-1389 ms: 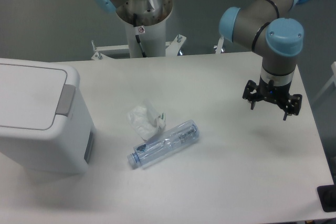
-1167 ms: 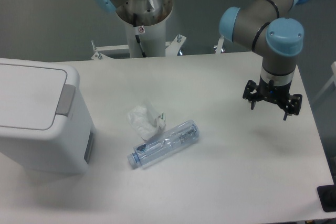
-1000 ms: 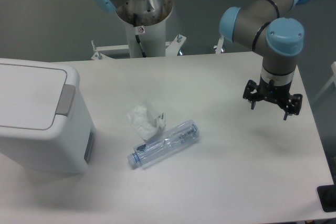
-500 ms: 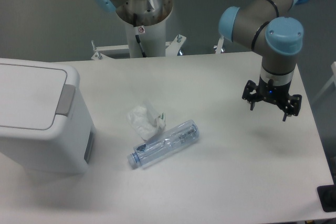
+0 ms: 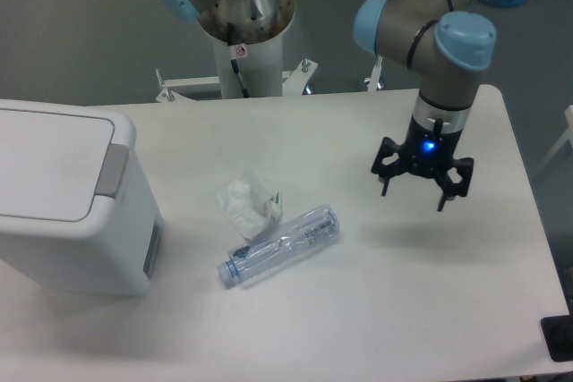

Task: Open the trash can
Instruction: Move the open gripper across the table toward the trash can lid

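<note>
Trash can [image 5: 67, 199] sits at the left edge of the worktop [image 5: 358, 310], partly cut off by the frame. Boxy white body, rounded corners. Flat white lid is down and closed; grey push tab [image 5: 112, 170] on the lid's right side, facing the middle of the worktop.

Gripper [image 5: 416, 192] hangs above the right half of the worktop, nearer the far edge than the near one, well apart from the trash can. Fingers point down and are spread wide, nothing between them. A blue light glows on the wrist just above the fingers. Faint shadow on the worktop below it.

Crumpled white paper [image 5: 249, 204] lies near the middle of the worktop, between trash can and gripper. Clear plastic bottle [image 5: 279, 245] lies on its side just beside the paper toward the near edge, angled, cap end pointing to the near-left corner. Whether paper and bottle touch cannot be told.
</note>
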